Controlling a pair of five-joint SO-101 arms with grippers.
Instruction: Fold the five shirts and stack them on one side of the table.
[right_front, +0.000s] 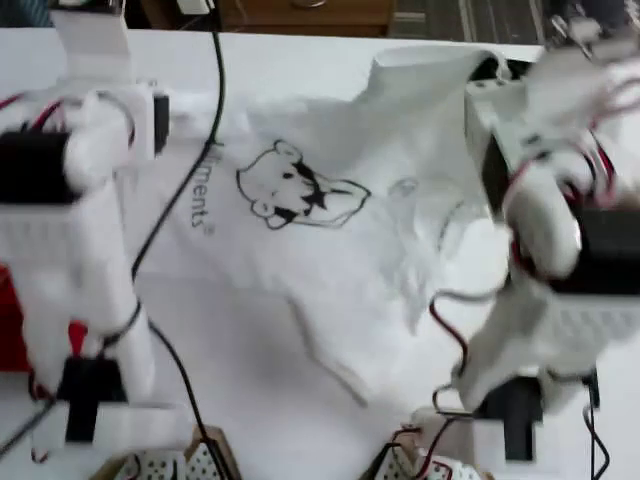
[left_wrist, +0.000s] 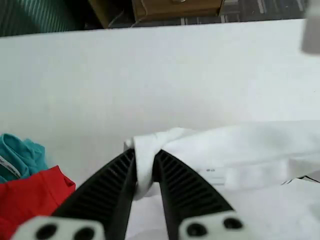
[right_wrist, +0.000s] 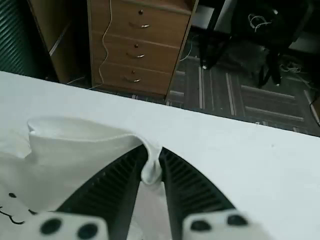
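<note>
In the high view much is hard to read. The left arm (right_front: 90, 200) and right arm (right_front: 545, 220) are blurred and cover both side edges of the white shirt (right_front: 330, 260), and their gripping ends cannot be made out there. A red shirt (right_front: 8, 330) shows as a sliver at the left edge, mostly behind the left arm. A black cable (right_front: 205, 110) crosses the lettering beside the shirt's bear drawing. At the near edge, two brown-rimmed pieces (right_front: 210, 455) holding white dotted things are cut off, and I cannot tell what they are.

The white shirt lies spread across the middle of the table (right_front: 300, 60), wrinkled, with its far right part lifted off the surface.

The left gripper (left_wrist: 145, 155) has its black fingers (left_wrist: 117, 180) closed nearly together on a bunched fold of the white shirt's (left_wrist: 240, 145) edge. To its left lie the red shirt (left_wrist: 30, 200) and a teal shirt (left_wrist: 17, 152), touching each other and both cut off by the frame.

The right gripper (right_wrist: 152, 152) pinches a thin ridge of the white shirt (right_wrist: 80, 150), which rises in a raised flap above the table (right_wrist: 260, 160). Beyond the far edge stands a wooden drawer cabinet (right_wrist: 135, 45) with its drawers closed, hiding any contents.
</note>
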